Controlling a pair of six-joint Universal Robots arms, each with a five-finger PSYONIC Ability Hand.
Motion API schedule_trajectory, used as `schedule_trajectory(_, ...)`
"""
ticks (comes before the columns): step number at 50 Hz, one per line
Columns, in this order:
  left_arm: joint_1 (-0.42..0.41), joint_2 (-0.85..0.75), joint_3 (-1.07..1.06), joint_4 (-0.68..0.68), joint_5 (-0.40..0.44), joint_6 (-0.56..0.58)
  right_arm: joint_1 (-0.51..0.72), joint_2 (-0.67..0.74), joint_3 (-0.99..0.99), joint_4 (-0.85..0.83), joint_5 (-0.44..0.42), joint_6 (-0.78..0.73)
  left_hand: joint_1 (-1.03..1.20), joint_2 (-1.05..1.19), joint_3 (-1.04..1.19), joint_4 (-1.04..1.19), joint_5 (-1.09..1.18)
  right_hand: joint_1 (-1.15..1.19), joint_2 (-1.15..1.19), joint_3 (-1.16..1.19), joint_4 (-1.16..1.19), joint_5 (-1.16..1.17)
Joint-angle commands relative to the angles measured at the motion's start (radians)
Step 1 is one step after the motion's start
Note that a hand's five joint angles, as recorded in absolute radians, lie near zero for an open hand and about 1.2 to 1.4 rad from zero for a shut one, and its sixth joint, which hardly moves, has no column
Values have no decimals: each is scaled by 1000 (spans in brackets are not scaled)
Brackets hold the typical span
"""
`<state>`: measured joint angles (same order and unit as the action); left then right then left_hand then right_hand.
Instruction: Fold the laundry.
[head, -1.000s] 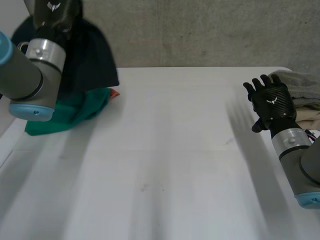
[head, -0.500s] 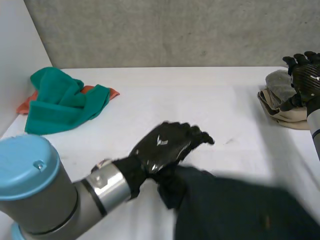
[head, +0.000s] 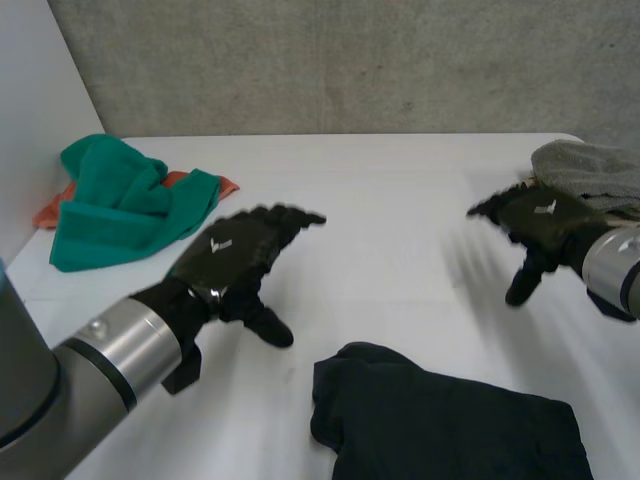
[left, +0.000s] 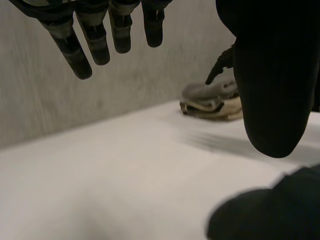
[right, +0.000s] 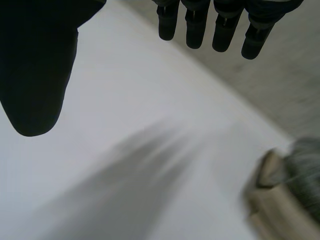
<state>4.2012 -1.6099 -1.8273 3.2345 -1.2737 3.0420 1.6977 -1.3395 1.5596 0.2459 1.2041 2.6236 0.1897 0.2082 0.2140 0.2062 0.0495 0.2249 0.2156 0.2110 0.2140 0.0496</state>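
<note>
Green towel (head: 120, 205): heaped at ten o'clock on the counter (head: 380, 190), with an orange cloth (head: 52, 212) tucked beneath it.
Left robot hand (head: 235, 255): released, fingers straight, nothing held any longer.
Dark garment (head: 450, 425): let go within the last half second, now left crumpled at five o'clock, near the left thumb but apart.
Right robot hand (head: 535, 225): released and spread, swung inward from the folded pile (head: 590, 170) at two o'clock.
Meaning: fetching is judged finished; the garment must be spread flat before any fold is made.

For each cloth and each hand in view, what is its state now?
Dark navy garment: crumpled, lying free on the white table.
Green towel: bunched, unfolded, over an orange cloth.
Grey cloth: piled on a beige cloth.
Left hand: open, holding nothing.
Right hand: open, holding nothing.
</note>
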Motion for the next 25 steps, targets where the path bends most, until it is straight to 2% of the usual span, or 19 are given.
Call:
schedule_trajectory(1,-82,-116,16,-139,-52,4,11,29,42,231,-86,-109,-15,-34,-40,-32,-50,44,53,57,55,44)
schedule_trajectory(6,-139,-208,51,-238,-56,4,20,48,106,234,-110,-169,-15,-34,-40,-32,-50,102,112,116,113,103)
schedule_trajectory(12,-185,-275,92,-269,-59,-2,69,92,171,164,-107,-166,18,-1,-7,1,-17,313,323,327,324,314)
schedule_trajectory(13,-191,-284,98,-271,-61,-2,76,98,175,153,-106,-163,79,60,55,62,45,369,378,383,380,370)
schedule_trajectory(15,-204,-304,120,-269,-67,-3,99,109,183,118,-101,-148,372,353,348,355,337,656,665,670,667,657)
schedule_trajectory(16,-208,-314,138,-269,-68,-8,111,109,182,92,-97,-133,725,706,700,708,690,977,986,991,988,978)
schedule_trajectory(17,-210,-317,148,-268,-70,-11,117,106,177,79,-93,-125,897,878,873,880,863,1166,1175,1180,1177,1167)
schedule_trajectory(19,-210,-315,192,-263,-78,-28,125,97,157,50,-89,-105,1205,1187,1181,1189,1171,1171,1181,1185,1182,1172)
schedule_trajectory(22,-202,-302,262,-257,-99,-43,148,51,102,-22,-70,-30,1207,1188,1182,1190,1172,1171,1181,1185,1182,1172)
schedule_trajectory(25,-175,-259,393,-239,-159,-58,177,-13,24,-112,-43,67,1207,1188,1182,1190,1172,1171,1181,1185,1182,1172)
